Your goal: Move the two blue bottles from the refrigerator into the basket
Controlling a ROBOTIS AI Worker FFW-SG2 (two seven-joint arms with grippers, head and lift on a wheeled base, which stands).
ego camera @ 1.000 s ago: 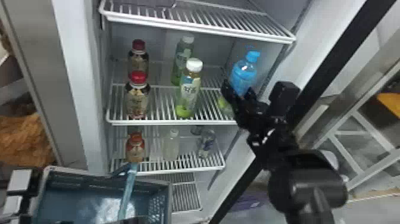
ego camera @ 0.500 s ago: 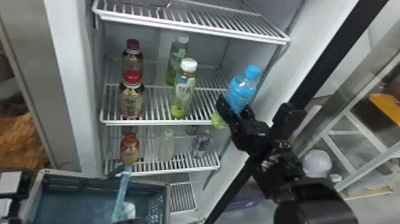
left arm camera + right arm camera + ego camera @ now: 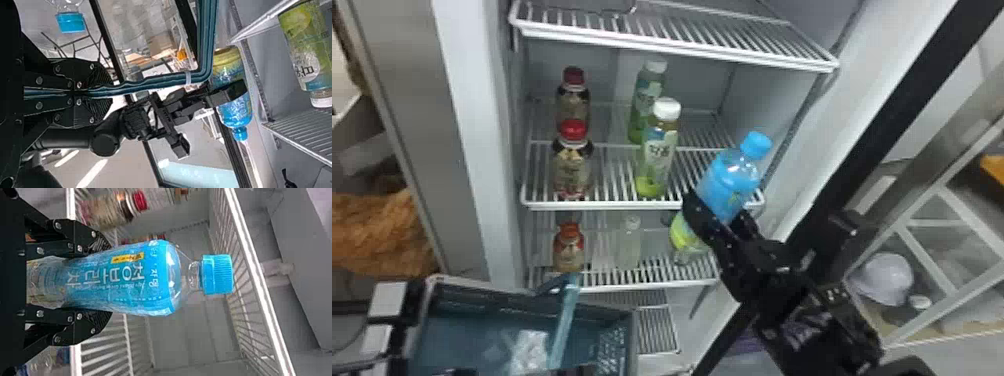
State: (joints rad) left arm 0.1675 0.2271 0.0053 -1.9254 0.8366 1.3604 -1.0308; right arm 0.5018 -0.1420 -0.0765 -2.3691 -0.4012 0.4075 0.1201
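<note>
Blue bottle (image 3: 724,192), tilted, ribbed blue cap (image 3: 217,274), clear shoulder, yellow-green below

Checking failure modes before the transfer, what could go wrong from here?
1. The blue bottle leans in the right gripper; it may slip or twist.
2. In the head view it overlaps the shelf's front rail. Clearance is unclear, so it could clip that.
3. The left gripper holds the basket by its handle; a hard drop might swing it.

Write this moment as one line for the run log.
right gripper: holds blue bottle, tilted | left gripper: grips basket | held bottle: not yet in basket
</note>
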